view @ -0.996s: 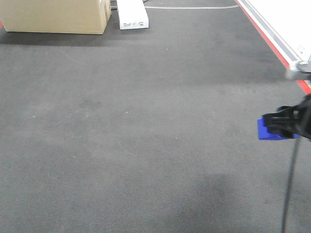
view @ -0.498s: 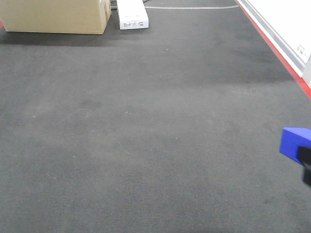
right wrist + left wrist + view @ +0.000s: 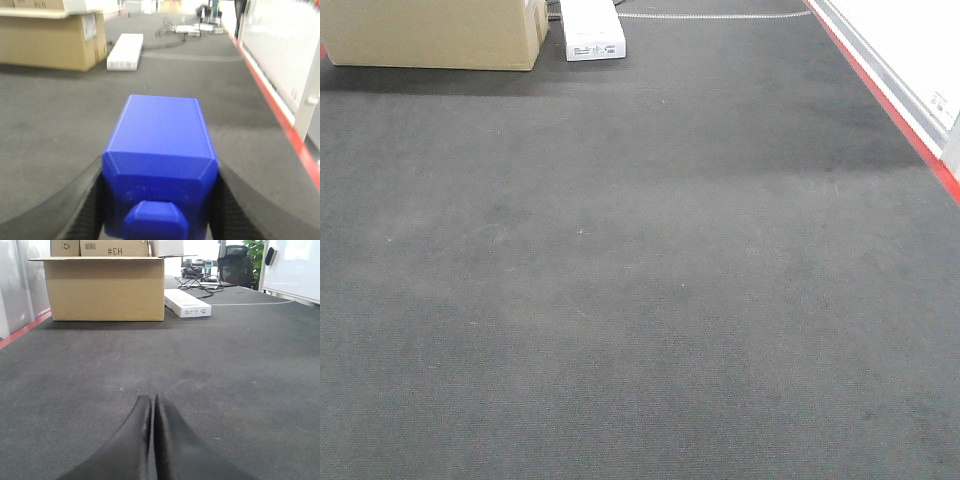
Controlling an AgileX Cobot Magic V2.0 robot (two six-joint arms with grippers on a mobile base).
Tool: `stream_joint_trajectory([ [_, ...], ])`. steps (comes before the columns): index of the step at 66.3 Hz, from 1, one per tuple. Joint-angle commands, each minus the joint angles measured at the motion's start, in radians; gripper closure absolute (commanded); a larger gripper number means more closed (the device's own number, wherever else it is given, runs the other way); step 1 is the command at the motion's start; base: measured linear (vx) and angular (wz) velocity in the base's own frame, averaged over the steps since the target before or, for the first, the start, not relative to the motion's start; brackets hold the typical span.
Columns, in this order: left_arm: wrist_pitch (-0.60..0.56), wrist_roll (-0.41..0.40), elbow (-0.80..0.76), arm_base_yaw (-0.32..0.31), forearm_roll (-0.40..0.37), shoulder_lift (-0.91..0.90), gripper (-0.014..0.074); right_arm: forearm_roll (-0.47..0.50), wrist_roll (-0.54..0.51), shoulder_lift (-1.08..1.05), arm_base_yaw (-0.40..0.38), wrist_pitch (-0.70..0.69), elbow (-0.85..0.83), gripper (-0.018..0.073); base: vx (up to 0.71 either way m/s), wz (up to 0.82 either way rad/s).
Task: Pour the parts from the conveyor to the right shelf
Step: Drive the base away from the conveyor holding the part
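The right gripper (image 3: 160, 172) is closed on the blue block (image 3: 160, 145). One dark finger (image 3: 87, 210) bears on the block's left side and the other on its right side. The block fills the gap between them. Its stud (image 3: 156, 220) faces the wrist camera and its flat, chamfered body extends forward. The block is held clear above the conveyor (image 3: 640, 300), not resting on it. The right wrist view is slightly blurred.

The left gripper (image 3: 152, 400) is fully closed. Its two black fingers (image 3: 135, 435) lie pressed together along their length, with only a thin seam between them and nothing held. It sits low over the belt, pointing along it.

The belt surface is dark grey and felt-like, with faint lighter patches. A red edge strip (image 3: 302, 150) runs along its right side, with a pale panel just beyond it.

At the far end, on the left, a large cardboard box (image 3: 430, 35) stands on the belt. A long white carton (image 3: 592, 30) lies just to its right, apart from it.

Beyond these, the left wrist view shows a tangle of cables (image 3: 197, 284), a dark office chair (image 3: 234, 270) and a green plant (image 3: 255, 252).
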Motion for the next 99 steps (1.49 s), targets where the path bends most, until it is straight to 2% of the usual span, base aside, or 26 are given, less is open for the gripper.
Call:
stream_joint_trajectory([
  [1, -0.072, -0.007, -0.02, -0.005, -0.006, -0.012, 0.0603, -0.004, -0.006, -0.039, -0.003, -0.065, -0.019, 0.0561, 0.0, 0.0],
  [9, -0.072, -0.007, -0.02, -0.005, -0.006, -0.012, 0.0603, -0.007, 0.006, -0.077, -0.004, -0.117, 0.065, 0.0561, 0.0, 0.0],
  [18, -0.072, -0.007, -0.02, -0.005, -0.006, -0.012, 0.0603, -0.044, 0.011, -0.076, -0.004, -0.268, 0.144, 0.0561, 0.0, 0.0],
  [36, -0.072, -0.007, -0.02, -0.005, -0.006, -0.012, 0.0603, -0.036, 0.019, -0.076, -0.004, -0.214, 0.163, 0.0561, 0.0, 0.0],
  [99, -0.072, -0.007, -0.02, -0.005, -0.006, -0.012, 0.0603, -0.037, 0.019, -0.076, -0.004, -0.214, 0.163, 0.0561, -0.03, 0.03],
])
